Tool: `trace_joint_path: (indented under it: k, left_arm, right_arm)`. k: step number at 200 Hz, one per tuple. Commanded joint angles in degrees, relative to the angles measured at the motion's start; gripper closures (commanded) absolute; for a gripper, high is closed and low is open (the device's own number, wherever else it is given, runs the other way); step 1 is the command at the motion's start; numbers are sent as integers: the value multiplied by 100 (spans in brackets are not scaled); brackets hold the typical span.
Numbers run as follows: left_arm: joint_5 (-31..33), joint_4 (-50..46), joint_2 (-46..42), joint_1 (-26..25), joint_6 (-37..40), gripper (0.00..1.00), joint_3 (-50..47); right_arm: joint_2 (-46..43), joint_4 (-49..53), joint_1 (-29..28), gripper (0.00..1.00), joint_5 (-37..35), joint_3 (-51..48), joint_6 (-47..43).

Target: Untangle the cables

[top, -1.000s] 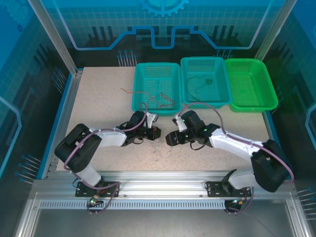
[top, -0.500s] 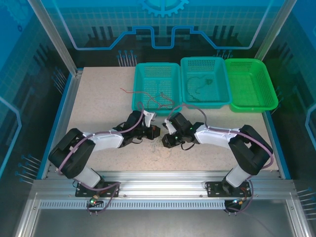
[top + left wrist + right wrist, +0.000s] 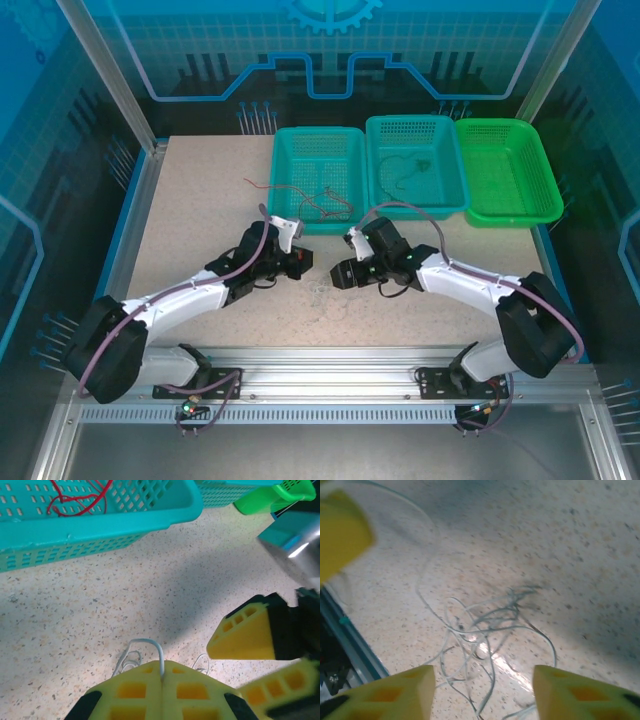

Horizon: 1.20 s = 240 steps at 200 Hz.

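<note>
Counter point(image 3: 200, 220) looks matt and speckled, teal basket point(image 3: 100, 526) is glossy perforated plastic, cables point(image 3: 480, 630) are smooth and pale.

You won't find any readable text, label or number here; the back panel point(image 3: 330, 60) bears seemingly just a gear graphic point(image 3: 330, 12) and bold blue lines.

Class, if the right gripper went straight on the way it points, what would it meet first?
Probably the pale cables tangled on the table, straight ahead of the open right gripper; depth is uncertain.
</note>
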<state>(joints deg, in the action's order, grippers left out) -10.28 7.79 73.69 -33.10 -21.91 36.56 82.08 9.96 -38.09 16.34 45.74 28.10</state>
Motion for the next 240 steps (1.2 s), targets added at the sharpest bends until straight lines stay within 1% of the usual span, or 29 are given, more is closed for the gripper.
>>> trace_joint_path:
  k: [1, 10, 34, 44, 52, 58, 63, 77, 86, 96, 110, 126, 141, 173, 193, 200, 209, 221, 240]
  left_arm:
    - [37, -183, -109, 29, 117, 100, 21]
    - [19, -169, -117, 27, 103, 100, 28]
    - [47, -208, -211, 30, 97, 100, 40]
    - [98, -270, -290, 28, 121, 100, 45]
    - [157, -315, -360, 25, 126, 100, 45]
    - [211, -342, -425, 28, 130, 100, 32]
    - [268, -380, -473, 30, 133, 100, 25]
    - [500, -540, -656, 24, 105, 100, 3]
    - [724, -717, -799, 33, 79, 100, -8]
    - [1072, -984, -1010, 33, 27, 100, -33]
    - [1643, -1500, -1349, 78, -86, 100, -76]
    - [2097, -2179, -1745, 327, -339, 100, -151]
    - [2196, -2691, -2175, 728, -628, 100, -322]
    - [2072, -3334, -3227, 1715, -942, 100, -769]
    - [1903, -3537, -3622, 2242, -953, 100, -885]
    - [1761, -3528, -3683, 2378, -922, 100, -907]
    - [1528, -3410, -3684, 2517, -860, 100, -939]
    - [1255, -3200, -3579, 2589, -798, 100, -971]
    - [1115, -2991, -3280, 2597, -762, 100, -980]
  right_arm:
    - [135, -108, -196, 35, 109, 9, 12]
    - [285, -134, -236, 35, 0, 19, 11]
    - [661, -391, -261, 35, 4, -92, 51]
    - [824, -369, -278, 37, 63, -80, 34]
    - [901, -338, -306, 41, 76, -65, 13]
    - [930, -328, -320, 46, 73, -54, 12]
    - [926, -313, -322, 53, 51, -42, 14]
    - [827, -131, -303, 85, -242, 3, 42]
    - [710, 32, -240, 100, -528, 19, 101]
    - [546, 173, -76, 100, -782, -17, 234]
    - [227, 194, 304, 100, -887, -251, 414]
    - [-260, 270, 860, 100, -1092, -631, 650]
    - [-760, 475, 1557, 100, -1283, -982, 852]
    - [-1905, 1037, 3412, 100, -1387, -1578, 1086]
    - [-2373, 1334, 4219, 100, -1333, -1673, 1037]
    - [-2439, 1351, 4334, 100, -1244, -1656, 940]
    - [-2424, 1329, 4338, 100, -1076, -1593, 760]
    - [-2257, 1330, 4235, 100, -850, -1496, 611]
    - [-1957, 1292, 4025, 100, -694, -1471, 544]
